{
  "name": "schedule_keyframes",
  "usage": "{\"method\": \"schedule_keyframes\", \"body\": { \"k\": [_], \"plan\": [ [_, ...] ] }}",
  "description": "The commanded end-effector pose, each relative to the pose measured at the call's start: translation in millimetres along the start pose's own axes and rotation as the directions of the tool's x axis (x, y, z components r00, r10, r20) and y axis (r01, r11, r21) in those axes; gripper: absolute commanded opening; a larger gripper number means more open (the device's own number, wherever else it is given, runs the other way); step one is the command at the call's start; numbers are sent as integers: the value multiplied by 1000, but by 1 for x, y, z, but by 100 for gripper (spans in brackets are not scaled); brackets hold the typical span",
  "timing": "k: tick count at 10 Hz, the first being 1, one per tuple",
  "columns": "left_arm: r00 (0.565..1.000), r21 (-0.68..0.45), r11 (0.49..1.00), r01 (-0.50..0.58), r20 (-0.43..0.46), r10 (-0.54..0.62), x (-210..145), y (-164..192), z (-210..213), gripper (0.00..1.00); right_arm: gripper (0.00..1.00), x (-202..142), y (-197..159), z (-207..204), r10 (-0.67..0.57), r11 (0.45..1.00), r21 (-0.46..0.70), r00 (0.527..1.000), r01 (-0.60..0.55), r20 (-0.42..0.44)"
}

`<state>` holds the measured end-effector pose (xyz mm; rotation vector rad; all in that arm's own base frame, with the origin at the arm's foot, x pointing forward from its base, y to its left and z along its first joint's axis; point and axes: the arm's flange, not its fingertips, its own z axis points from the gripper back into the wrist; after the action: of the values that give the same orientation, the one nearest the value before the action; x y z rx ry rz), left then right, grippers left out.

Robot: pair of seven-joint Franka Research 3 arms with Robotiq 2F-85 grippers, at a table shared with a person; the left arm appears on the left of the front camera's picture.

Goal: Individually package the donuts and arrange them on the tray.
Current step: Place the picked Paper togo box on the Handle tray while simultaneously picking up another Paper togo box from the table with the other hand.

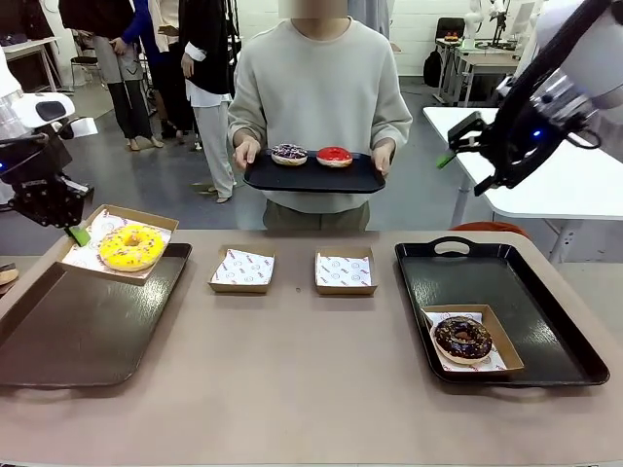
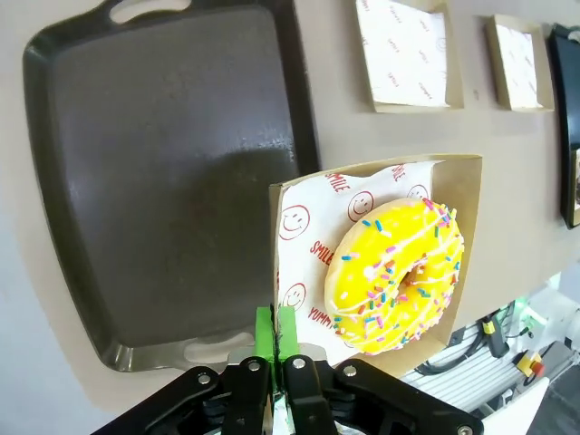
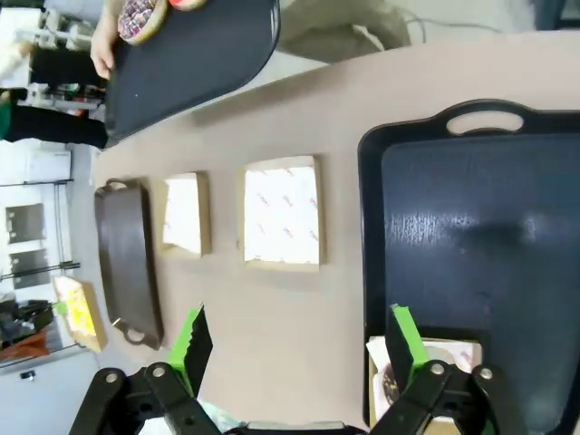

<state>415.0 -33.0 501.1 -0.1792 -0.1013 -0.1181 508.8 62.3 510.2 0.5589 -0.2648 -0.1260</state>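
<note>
Cardboard box (image 1: 148, 217) with the yellow donut (image 1: 131, 246) is clenched by its rim in my left jaws, over the left tray (image 1: 78, 336) by the tabletop's (image 1: 311, 379) left edge. Two empty boxes (image 1: 243, 269) lie mid-tabletop. Past the far edge a person (image 1: 316, 88) holds the purple donut (image 1: 289, 153) and red donut (image 1: 334, 156). The chocolate donut (image 1: 462, 338) sits boxed on the right tray (image 1: 487, 268); my right jaws are spread wide, holding nothing.

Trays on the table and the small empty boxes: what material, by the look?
Left tray: dark, probably moulded plastic, with a semi-gloss sheen and a rounded raised rim. Right tray: looks the same but glossier, with a cut-out handle. Empty box: matte brown cardboard with folded walls. Its liner looks like thin white printed paper.
</note>
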Motion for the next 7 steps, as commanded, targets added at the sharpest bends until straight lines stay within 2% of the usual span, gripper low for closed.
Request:
{"method": "schedule_keyframes", "body": {
  "k": [1, 3, 4, 7],
  "plan": [
    [1000, 41, 999, -24, 11, 24, -14, 17, -7, 1, 100, -14, 17, -33, 10, 998, -70, 1000, -10, 0],
    [997, 28, 997, -74, 11, 73, -19, 29, -15, 1, 100, -29, 28, -60, 33, 995, -88, 999, -37, -42],
    [1000, 16, 999, -29, -9, 29, -10, 17, -9, 1, 100, -16, 17, -41, 37, 998, -42, 999, -38, -25],
    [1000, 16, 999, -29, -9, 29, -10, 17, -9, 1, 100, -16, 17, -41, 37, 998, -42, 999, -38, -25]
  ]
}}
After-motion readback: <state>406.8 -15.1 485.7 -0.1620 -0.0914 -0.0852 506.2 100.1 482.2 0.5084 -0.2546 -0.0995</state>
